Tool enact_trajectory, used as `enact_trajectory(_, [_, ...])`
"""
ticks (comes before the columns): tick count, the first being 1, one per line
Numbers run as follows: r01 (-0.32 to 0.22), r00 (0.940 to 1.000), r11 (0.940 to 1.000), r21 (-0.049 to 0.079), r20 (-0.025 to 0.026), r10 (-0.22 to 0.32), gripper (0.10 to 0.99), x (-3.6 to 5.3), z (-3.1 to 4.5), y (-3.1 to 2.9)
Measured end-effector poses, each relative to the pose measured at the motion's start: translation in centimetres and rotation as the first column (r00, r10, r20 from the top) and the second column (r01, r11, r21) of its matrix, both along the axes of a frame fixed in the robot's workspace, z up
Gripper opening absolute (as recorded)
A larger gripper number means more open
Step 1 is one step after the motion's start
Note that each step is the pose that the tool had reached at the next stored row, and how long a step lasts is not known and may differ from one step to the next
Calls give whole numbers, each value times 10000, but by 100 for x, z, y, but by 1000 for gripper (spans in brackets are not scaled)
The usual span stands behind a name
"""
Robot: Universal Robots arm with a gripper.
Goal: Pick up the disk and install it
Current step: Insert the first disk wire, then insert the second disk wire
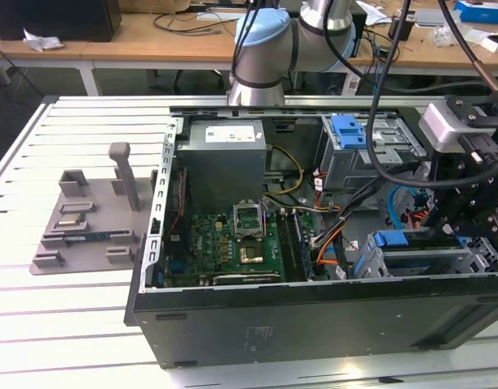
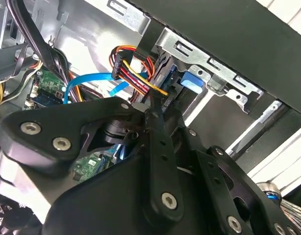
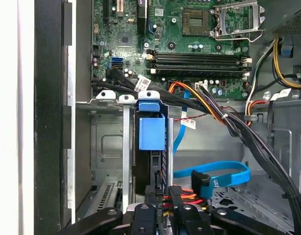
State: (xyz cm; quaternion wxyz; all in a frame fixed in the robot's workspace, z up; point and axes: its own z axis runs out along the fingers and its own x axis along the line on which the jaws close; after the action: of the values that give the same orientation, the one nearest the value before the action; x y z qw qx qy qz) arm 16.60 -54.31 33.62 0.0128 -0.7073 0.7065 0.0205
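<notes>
The disk (image 3: 151, 131) stands on edge inside the grey drive cage (image 3: 126, 147) at the case's front corner. Its blue carrier tab faces up, with the dark drive edge below it. In the exterior view the disk's blue rail (image 1: 391, 240) shows at the cage (image 1: 411, 261) on the exterior view's right. My gripper (image 1: 460, 223) hangs right over that cage. In the first wrist view the gripper (image 3: 163, 214) sits at the disk's end, beside a connector with red, orange and yellow wires (image 3: 182, 197). The second wrist view shows the blue tab (image 2: 192, 81) just beyond the gripper (image 2: 158, 115).
The open black computer case (image 1: 314, 324) lies on a slatted white table (image 1: 79, 316). A second grey bay with a blue bracket (image 1: 349, 130) stands at the back. Black cable bundles (image 3: 238, 127) and blue data cables (image 3: 224, 174) cross beside the cage. A grey fixture (image 1: 87, 215) sits at the exterior view's left.
</notes>
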Motion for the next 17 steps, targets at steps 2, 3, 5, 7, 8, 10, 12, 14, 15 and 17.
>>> enact_trajectory(2, [1,10000,10000,-2,0,-1,239,0,83,3])
enact_trajectory(3, [1,10000,10000,-1,1,-1,239,0,123,5])
enact_trajectory(5, [1,10000,10000,-1,1,-1,227,0,196,9])
enact_trajectory(7, [0,10000,10000,0,1,0,106,0,336,13])
enact_trajectory(8, [0,10000,10000,-1,1,0,106,0,412,16])
enact_trajectory(10, [0,10000,10000,2,1,0,106,0,464,16])
enact_trajectory(12, [1,10000,10000,0,1,-1,106,0,466,16])
enact_trajectory(14, [0,10000,10000,0,1,0,106,0,467,16])
enact_trajectory(15, [0,10000,10000,0,1,0,106,0,468,16])
enact_trajectory(17, [0,10000,10000,0,1,0,235,0,469,16])
